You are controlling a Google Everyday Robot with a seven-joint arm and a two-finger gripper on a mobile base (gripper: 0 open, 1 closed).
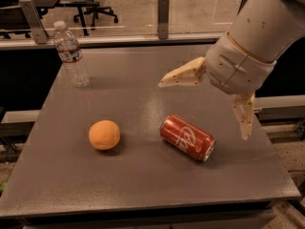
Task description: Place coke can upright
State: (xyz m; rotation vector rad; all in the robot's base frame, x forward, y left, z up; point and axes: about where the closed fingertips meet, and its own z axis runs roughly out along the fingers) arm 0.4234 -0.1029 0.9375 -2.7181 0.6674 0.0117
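Observation:
The red coke can (pixel 187 137) lies on its side on the grey table (pixel 143 175), right of centre, its silver end facing front right. My gripper (pixel 206 109) hangs above and slightly right of the can, open wide and empty. One cream finger (pixel 183 75) points left above the table; the other finger (pixel 244 113) points down to the right of the can. Neither finger touches the can.
An orange (pixel 104 135) sits left of the can. A clear plastic water bottle (pixel 71 54) stands upright at the table's back left. A rail with metal posts (pixel 163 17) runs behind the table. The table's right edge is close to the gripper.

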